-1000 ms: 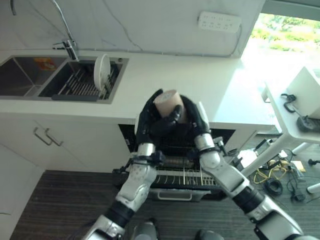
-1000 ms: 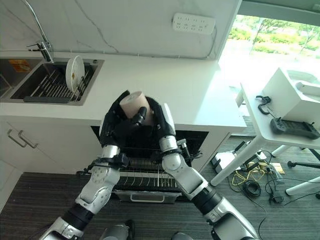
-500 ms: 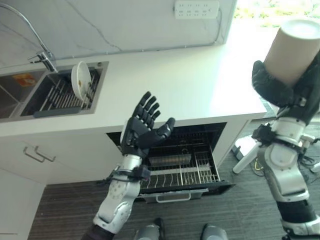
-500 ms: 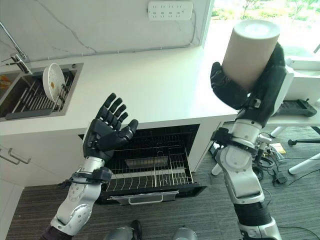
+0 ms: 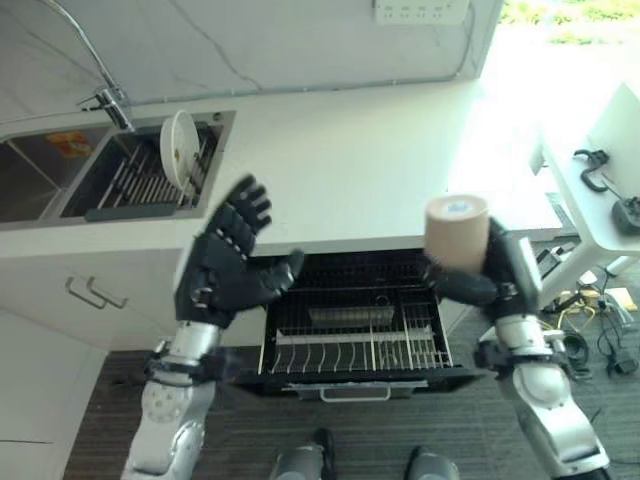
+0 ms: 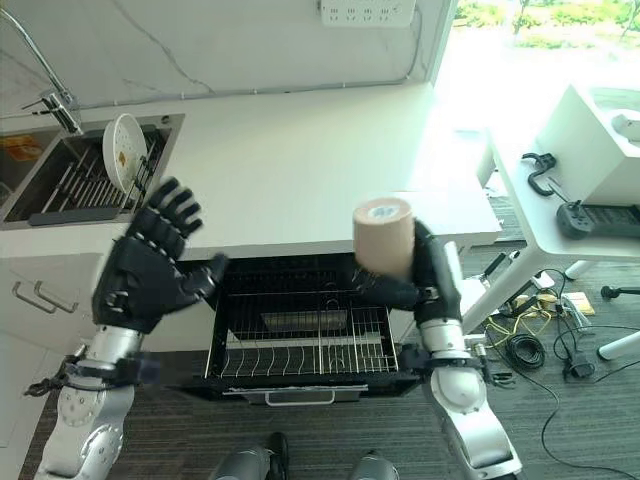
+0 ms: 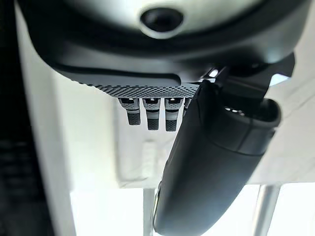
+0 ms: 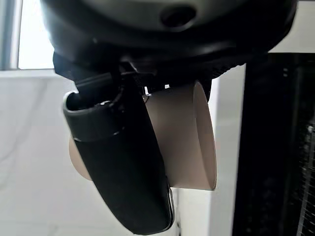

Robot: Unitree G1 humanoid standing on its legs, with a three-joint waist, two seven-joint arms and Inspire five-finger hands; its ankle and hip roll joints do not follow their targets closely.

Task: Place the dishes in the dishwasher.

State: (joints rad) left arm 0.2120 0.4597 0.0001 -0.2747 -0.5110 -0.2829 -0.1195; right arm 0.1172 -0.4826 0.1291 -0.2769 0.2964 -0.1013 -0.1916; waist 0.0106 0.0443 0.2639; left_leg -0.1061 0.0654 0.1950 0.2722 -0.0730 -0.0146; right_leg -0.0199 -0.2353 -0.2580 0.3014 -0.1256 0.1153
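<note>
Beige cup (image 6: pixel 385 234): held upside down in the right hand (image 6: pixel 432 280), fingers wrapped round it, above the right side of the open dishwasher rack (image 6: pixel 305 345). Left hand (image 6: pixel 140 275): raised, fingers spread wide, holding nothing. White plate (image 6: pixel 125 152): upright in the sink rack (image 6: pixel 75 190), beside the white tabletop (image 6: pixel 300 160).

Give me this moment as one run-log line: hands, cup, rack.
right hand: shut on beige cup, bottom up, above open dishwasher rack | left hand: open, holds nothing | white plate: upright in sink rack
</note>
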